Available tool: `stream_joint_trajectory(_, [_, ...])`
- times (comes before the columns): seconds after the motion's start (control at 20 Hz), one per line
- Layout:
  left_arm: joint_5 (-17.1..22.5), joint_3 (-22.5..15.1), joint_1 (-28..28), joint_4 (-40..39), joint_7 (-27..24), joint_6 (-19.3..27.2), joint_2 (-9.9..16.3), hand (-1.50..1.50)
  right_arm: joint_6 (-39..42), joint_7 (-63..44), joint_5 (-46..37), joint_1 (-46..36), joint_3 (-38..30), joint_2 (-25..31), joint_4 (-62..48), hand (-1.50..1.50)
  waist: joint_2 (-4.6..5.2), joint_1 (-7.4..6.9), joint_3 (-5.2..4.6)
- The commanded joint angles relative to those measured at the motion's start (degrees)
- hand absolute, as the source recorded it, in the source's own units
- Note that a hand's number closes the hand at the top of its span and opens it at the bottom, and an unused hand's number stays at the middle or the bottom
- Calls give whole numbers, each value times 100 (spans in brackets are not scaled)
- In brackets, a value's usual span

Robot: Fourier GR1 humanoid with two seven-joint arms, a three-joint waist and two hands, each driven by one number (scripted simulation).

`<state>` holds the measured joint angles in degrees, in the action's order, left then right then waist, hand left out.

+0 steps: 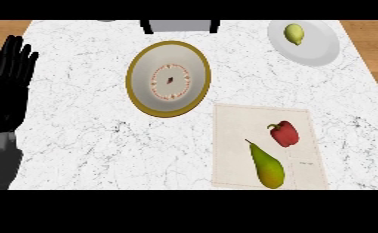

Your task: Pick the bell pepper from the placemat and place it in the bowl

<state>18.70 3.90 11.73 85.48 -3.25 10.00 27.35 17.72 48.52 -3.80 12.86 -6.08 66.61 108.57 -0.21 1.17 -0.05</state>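
The desk has a white marbled top. A beige placemat lies at the lower right of the view. The red bell pepper rests on the upper right part of the placemat, free of any hand. A green-yellow pear lies just beside it, lower and to the left, stem end toward the upper left — the two are near but do not appear to touch.

The bowl, white inside with a gold rim and a red patterned ring, sits on the desk above and to the left of the placemat, its rim close to the placemat's upper left corner. A white plate at the upper right carries a yellow-green lemon.

The left hand shows at the left edge, resting, fingers straight and spread, pointing up — holding nothing. The right hand is not visible.
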Motion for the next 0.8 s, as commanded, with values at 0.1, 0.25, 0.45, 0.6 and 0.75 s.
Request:
stream_joint_trajectory(0.1, [-88,-17,130,-190,-54,-115,-82,0,90,239,-1208,25,88,385,-86,-150,27,-99,4])
stream_joint_trajectory(0.25, [-197,-56,58,-27,-24,-10,-266,0,300,66,-1364,-164,198,282,-160,-150,26,-127,3])
stream_joint_trajectory(0.45, [-81,315,176,-233,-51,-397,-1,0,263,415,-1810,-213,195,16,-688,-150,28,-120,5])
stream_joint_trajectory(0.6, [-376,58,47,140,74,-17,-364,0,164,-204,-2177,-432,832,-562,-231,-150,24,-152,5])
stream_joint_trajectory(0.75, [-209,314,324,-156,147,-362,-189,0,122,1,-2632,-655,1038,-855,-699,-150,27,-140,5])
